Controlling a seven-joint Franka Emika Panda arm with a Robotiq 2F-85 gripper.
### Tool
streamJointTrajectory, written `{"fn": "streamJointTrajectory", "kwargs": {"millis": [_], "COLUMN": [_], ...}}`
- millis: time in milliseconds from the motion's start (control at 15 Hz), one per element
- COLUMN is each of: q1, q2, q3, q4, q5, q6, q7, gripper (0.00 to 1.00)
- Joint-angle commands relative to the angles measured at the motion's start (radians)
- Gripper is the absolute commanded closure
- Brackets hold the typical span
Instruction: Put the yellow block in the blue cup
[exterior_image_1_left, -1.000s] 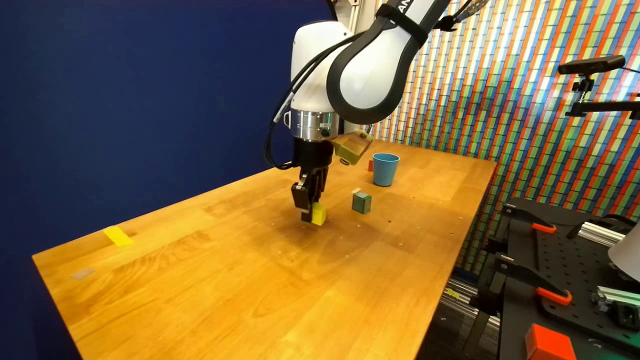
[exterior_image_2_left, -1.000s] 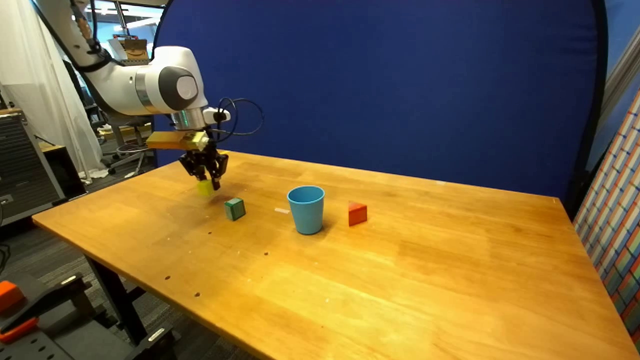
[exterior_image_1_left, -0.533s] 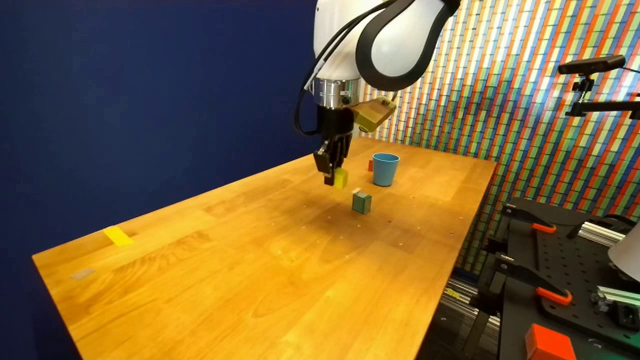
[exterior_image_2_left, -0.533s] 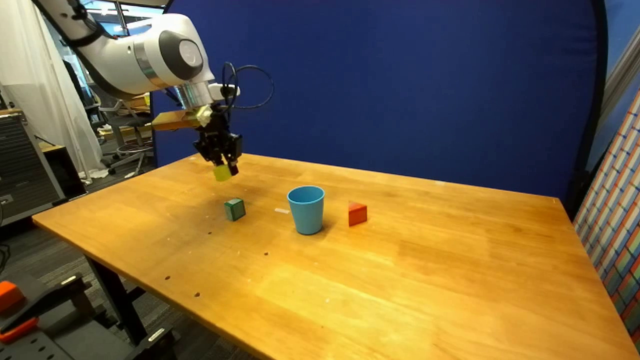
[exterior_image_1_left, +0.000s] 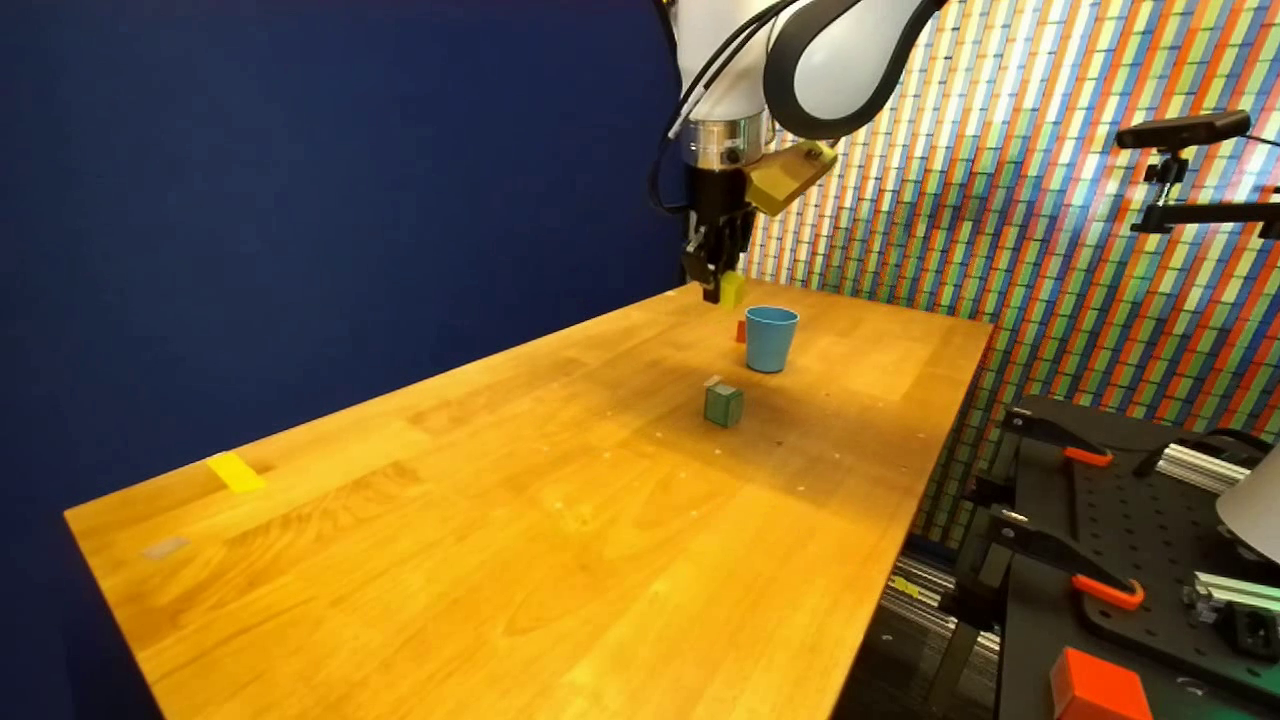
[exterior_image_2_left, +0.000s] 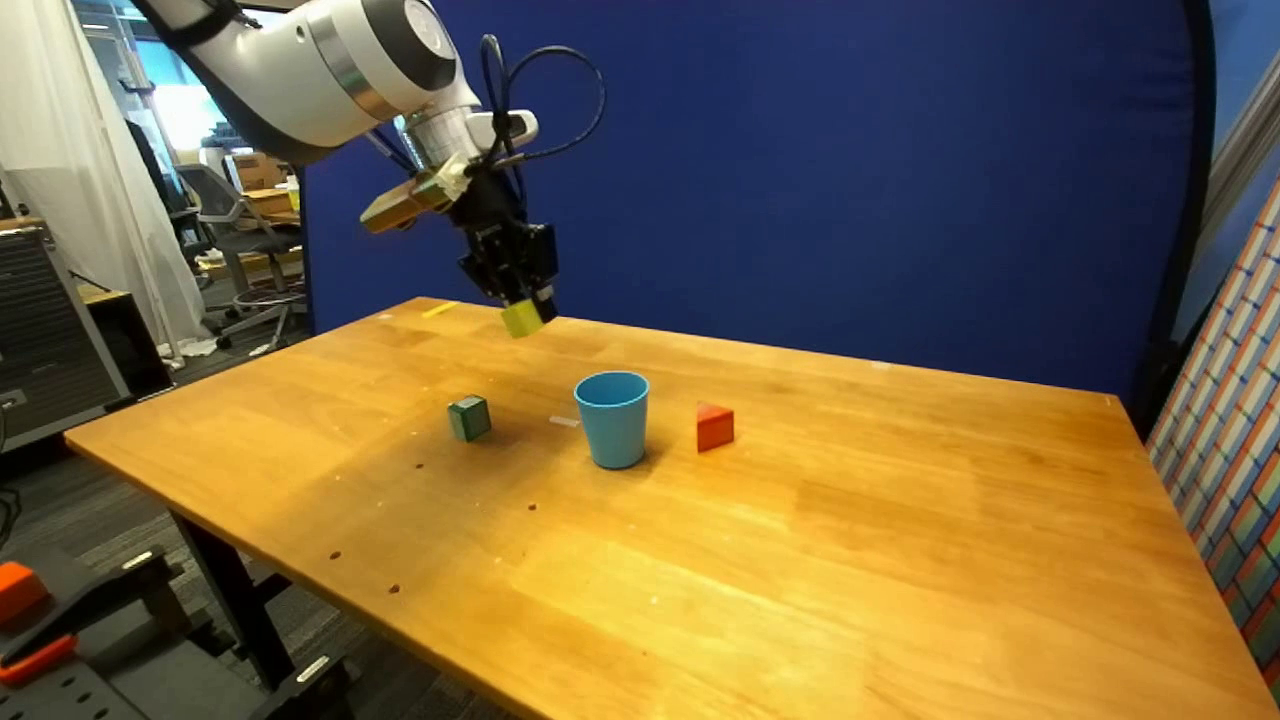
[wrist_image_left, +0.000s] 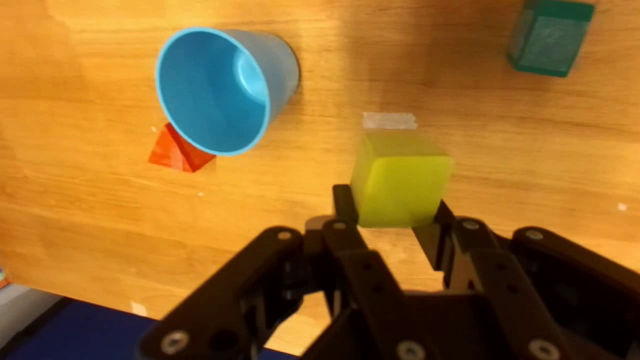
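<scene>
The fingers are clasping the yellow block; the blue cup is standing upper left in the wrist view, so releasing early is risking a miss.

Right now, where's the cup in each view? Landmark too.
In an exterior view: cup right of centre, mid-height; green block below left.
In an exterior view: cup near centre, slightly low; green block farther left.
Wrist view: cup upper left; green block upper right.
Shared landmark: green block.
</scene>
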Motion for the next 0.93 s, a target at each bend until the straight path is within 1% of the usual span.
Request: {"fn": "streamJointTrajectory", "kwargs": {"millis": [0, 267, 467, 533, 600, 667, 867], "q1": [-0.056, -0.118, -0.145, -0.153, -0.161, -0.165, -0.173], "q2": [0.009, 0.02, 0.024, 0.025, 0.027, 0.027, 0.018], "q3": [-0.011, -0.02, -0.024, -0.024, -0.021, -0.02, -0.012], "q4": [0.012, 0.019, 0.024, 0.024, 0.025, 0.024, 0.016], "q5": [-0.036, -0.011, -0.007, -0.002, 0.007, 0.009, 0.025], "q6": [-0.009, -0.003, -0.004, -0.004, -0.002, -0.005, -0.006], "q7": [0.029, 0.003, 0.0, -0.005, -0.015, -0.016, -0.03], "gripper": [0.87, 0.87, 0.86, 0.77, 0.41, 0.4, 0.19]}}
